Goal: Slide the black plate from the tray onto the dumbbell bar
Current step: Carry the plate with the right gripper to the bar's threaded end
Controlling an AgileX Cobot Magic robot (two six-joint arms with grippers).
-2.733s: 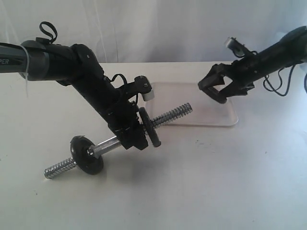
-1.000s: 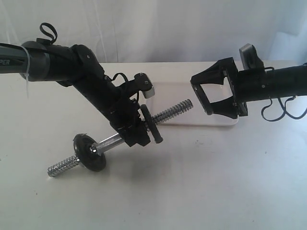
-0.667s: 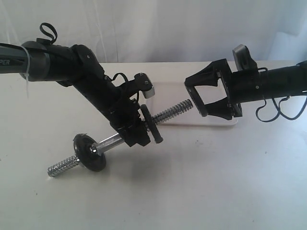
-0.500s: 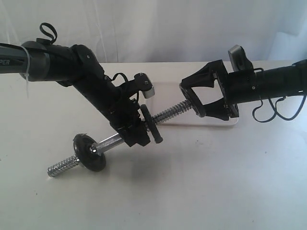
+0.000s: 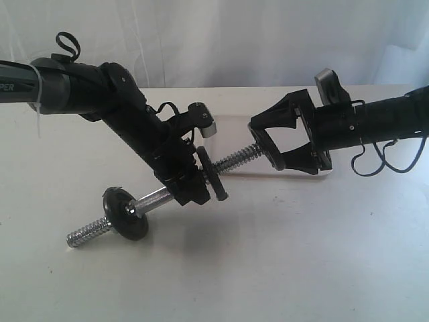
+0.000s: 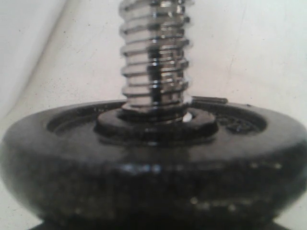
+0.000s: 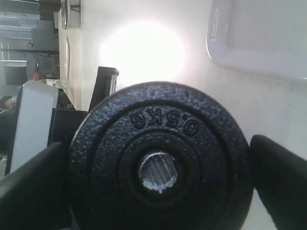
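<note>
The left tool (image 5: 186, 191) was clamped on the smooth middle of the dumbbell bar (image 5: 234, 161), holding it tilted above the desk (image 5: 301, 255), with one threaded end low near the desk and the other raised toward the tray (image 7: 259, 43). One black disc (image 5: 213, 176) sat on the bar just beside that tool on the raised side, and a second disc (image 5: 124, 213) sat near the low end. The left wrist view showed only the first disc's rim and the coarse thread rising from its hole.

The right tool (image 5: 265, 145) stood wide, its two fingers closed on opposite edges of the black plate (image 7: 192, 143). The plate was off the tray, held upright at the bar's raised tip. In the right wrist view the chrome end of the bar filled the plate's centre hole. The white tray lay on the desk behind and below this tool.
</note>
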